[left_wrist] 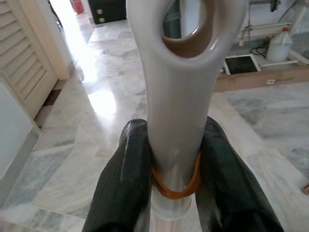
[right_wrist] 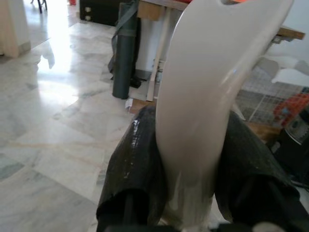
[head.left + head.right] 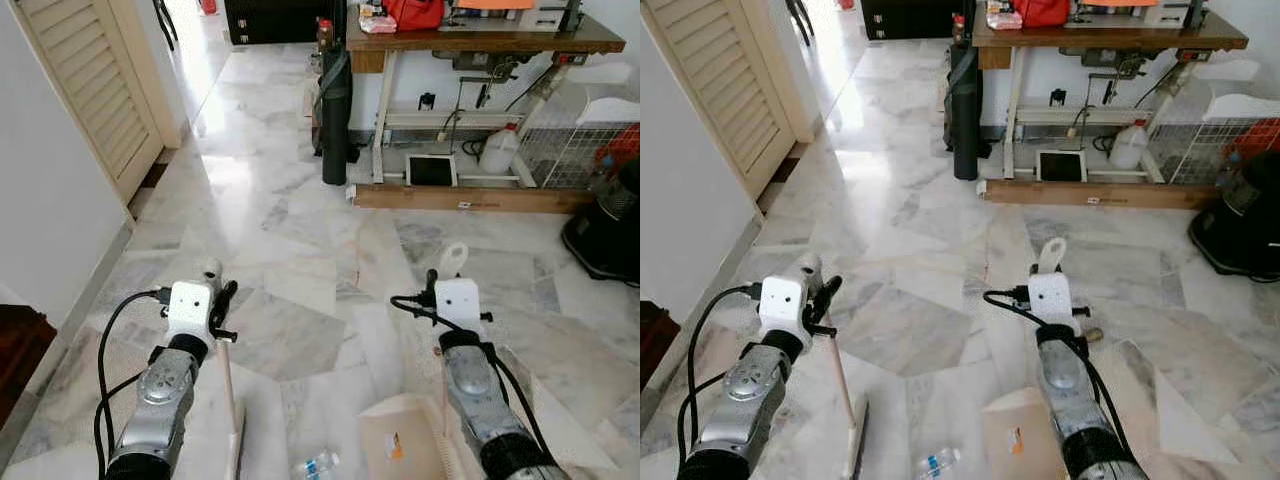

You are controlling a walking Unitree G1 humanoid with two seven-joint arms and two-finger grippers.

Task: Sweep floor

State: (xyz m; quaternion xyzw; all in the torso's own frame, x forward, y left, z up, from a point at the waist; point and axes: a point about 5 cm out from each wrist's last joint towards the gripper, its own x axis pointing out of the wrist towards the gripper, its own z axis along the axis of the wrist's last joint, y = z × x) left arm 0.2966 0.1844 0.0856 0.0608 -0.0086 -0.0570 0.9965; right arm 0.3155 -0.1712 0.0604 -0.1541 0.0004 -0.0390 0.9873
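Left gripper (image 1: pixel 169 183) clamped on white broom handle (image 1: pixel 176 96), broom head (image 3: pixel 855 445) down on marble floor (image 3: pixel 300 230) at left. Right gripper (image 2: pixel 193 188) clamped on white dustpan handle (image 2: pixel 203 96), beige dustpan (image 3: pixel 400 440) resting on floor at right. Small plastic bottle (image 3: pixel 318 465) lying between broom head and dustpan.
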